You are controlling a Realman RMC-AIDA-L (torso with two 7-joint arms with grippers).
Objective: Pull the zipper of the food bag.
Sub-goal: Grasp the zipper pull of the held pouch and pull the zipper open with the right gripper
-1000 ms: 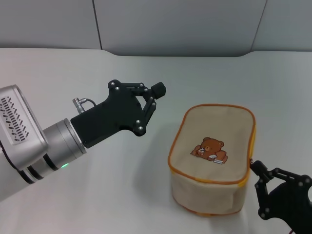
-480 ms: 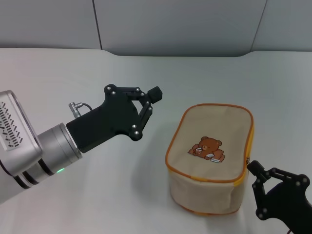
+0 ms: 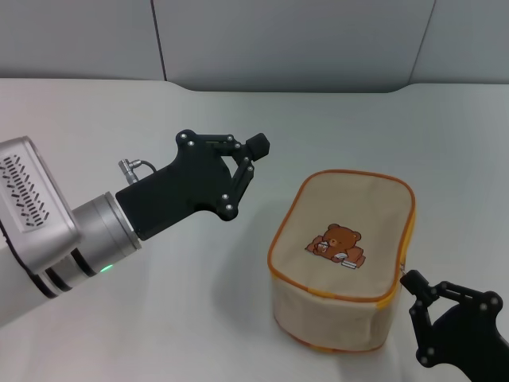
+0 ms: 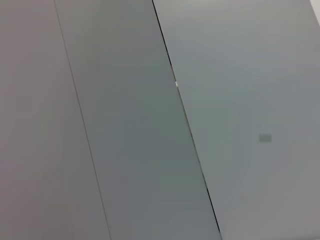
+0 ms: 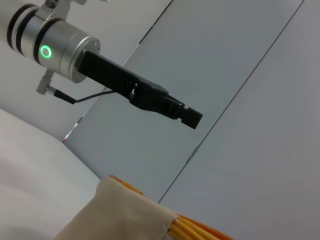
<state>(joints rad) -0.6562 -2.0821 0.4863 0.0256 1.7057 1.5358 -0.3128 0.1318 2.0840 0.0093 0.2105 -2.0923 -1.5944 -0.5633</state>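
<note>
The food bag (image 3: 342, 259) is a beige boxy pouch with a brown bear patch, standing on the white table right of centre. The orange-yellow zipper (image 3: 407, 231) runs around its top panel edge. My right gripper (image 3: 411, 280) is at the bag's near right corner, its tip pinched at the zipper band where the small silver pull tab (image 3: 403, 271) sits. My left gripper (image 3: 257, 146) is shut and empty, held above the table to the left of the bag. The right wrist view shows the bag's canvas (image 5: 125, 215), the zipper band (image 5: 195, 230) and the left gripper (image 5: 191, 117) farther off.
The white table (image 3: 358, 127) stretches around the bag. Grey wall panels (image 3: 286, 40) stand behind it. The left wrist view shows only these panels (image 4: 150, 125).
My right gripper has moved toward me along the bag's right edge, at the zipper. The bag's near side has shifted slightly forward and left. The left gripper dipped left and came back.
</note>
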